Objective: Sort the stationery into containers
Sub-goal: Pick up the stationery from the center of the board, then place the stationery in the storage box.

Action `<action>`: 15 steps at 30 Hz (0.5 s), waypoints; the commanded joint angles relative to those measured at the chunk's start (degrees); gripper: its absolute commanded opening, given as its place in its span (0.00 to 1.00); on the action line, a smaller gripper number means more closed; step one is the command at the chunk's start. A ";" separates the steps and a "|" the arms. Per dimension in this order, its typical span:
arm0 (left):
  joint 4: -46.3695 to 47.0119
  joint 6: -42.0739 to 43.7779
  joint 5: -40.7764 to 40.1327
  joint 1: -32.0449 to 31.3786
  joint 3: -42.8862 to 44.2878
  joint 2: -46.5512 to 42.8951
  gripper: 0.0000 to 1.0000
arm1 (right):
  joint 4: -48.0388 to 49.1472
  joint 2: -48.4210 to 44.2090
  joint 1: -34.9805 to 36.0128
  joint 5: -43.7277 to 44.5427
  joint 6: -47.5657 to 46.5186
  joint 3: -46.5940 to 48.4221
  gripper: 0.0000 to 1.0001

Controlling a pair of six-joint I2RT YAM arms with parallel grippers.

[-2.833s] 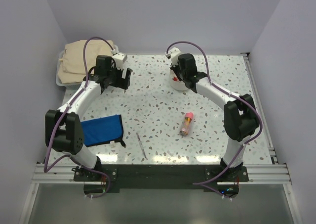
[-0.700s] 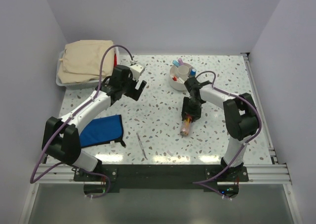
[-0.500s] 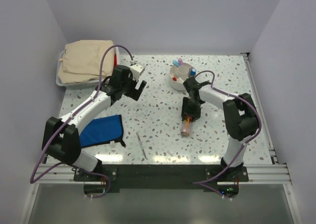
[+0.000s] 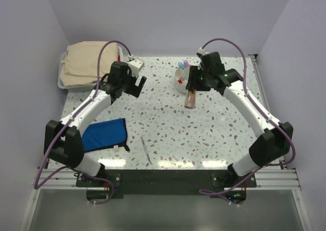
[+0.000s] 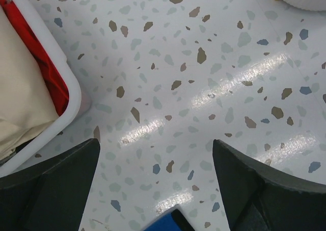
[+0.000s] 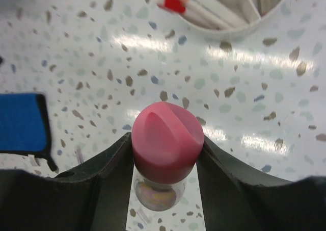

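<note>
My right gripper (image 4: 193, 87) is shut on a pink-red capped tube (image 4: 191, 101), which hangs above the table just in front of the round white cup (image 4: 179, 84). In the right wrist view the tube's pink cap (image 6: 167, 139) is squeezed between both fingers, and the cup (image 6: 239, 24) shows pens and blue-capped sticks inside. A slim silver pen (image 4: 146, 149) lies near the front edge. My left gripper (image 4: 134, 84) is open and empty over bare table, right of the white bin (image 5: 69, 91).
A folded beige cloth (image 4: 86, 62) fills the bin (image 4: 62, 84) at the back left, with something red (image 5: 43, 47) beside it. A flat blue pouch (image 4: 104, 134) lies at the front left, its corner showing in both wrist views.
The right gripper has lifted the tube off the table and carried it back toward the cup. The left arm has drawn back slightly to the left, still open.
</note>
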 commanded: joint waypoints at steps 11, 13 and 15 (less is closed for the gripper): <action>1.86 0.14 1.45 0.12 5.34 3.08 0.96 | 52.08 -1.00 0.40 6.04 -28.84 -5.00 0.00; 1.86 -0.03 1.45 0.12 5.43 3.35 0.96 | 55.09 0.59 0.49 6.84 -30.51 -5.35 0.00; 1.78 -0.21 1.45 0.12 5.43 3.61 0.96 | 58.44 2.61 0.49 7.10 -31.31 -5.44 0.00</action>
